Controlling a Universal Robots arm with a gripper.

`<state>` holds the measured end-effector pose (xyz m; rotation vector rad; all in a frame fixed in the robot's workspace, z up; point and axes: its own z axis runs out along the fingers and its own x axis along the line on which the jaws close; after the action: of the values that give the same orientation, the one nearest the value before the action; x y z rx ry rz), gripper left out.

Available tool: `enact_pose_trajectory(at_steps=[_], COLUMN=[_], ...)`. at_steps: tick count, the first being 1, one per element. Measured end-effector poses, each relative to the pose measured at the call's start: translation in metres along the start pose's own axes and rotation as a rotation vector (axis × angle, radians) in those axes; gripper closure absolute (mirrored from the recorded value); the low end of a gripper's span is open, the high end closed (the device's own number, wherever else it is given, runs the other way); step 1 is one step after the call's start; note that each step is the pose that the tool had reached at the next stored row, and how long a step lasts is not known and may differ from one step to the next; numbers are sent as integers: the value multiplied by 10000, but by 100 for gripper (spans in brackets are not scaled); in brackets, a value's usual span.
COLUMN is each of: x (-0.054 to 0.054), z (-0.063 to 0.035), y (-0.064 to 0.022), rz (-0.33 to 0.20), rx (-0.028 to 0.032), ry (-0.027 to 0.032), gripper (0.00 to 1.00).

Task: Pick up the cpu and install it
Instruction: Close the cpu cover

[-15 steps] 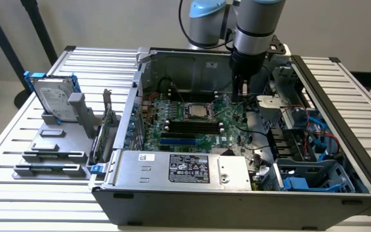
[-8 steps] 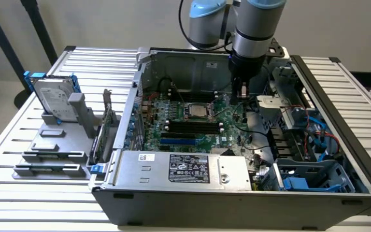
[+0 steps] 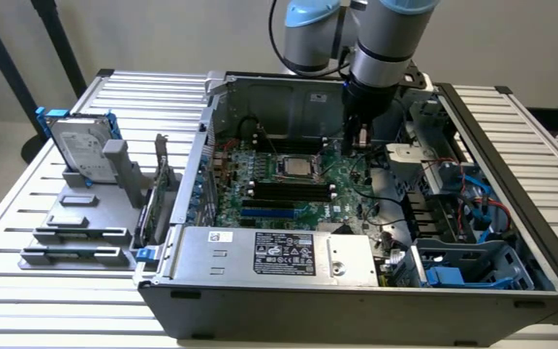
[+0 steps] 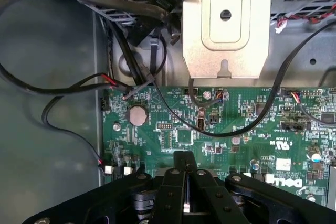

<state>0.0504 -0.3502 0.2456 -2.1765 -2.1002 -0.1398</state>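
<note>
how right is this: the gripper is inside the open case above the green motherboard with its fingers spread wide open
Not quite: the gripper has its fingers shut together, not spread wide open, as the wrist view shows. The rest holds: it is inside the open case above the green motherboard.

One open computer case (image 3: 357,313) holds one green motherboard (image 3: 235,212), one cpu (image 3: 296,169) and one labelled power supply (image 3: 284,254). At the left of the frame stands one hard drive (image 3: 81,149); at the top, one robot arm (image 3: 391,36). The board carries one coin battery (image 4: 137,115).
</note>
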Motion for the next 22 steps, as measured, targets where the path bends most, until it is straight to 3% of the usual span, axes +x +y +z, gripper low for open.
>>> enact_pose_trajectory(at_steps=[6,10,13,15,17,22], x=[-1,-2,-4,-5,-7,-15], z=[0,1,1,1,3,17], y=[-12,-58,-97,-128,-174,-336], rz=[100,167,209,235,251,274], rx=[695,1170,1475,1634,1745,1919], ry=[43,119,171,176,187,227], gripper=[89,89,89,89,89,89])
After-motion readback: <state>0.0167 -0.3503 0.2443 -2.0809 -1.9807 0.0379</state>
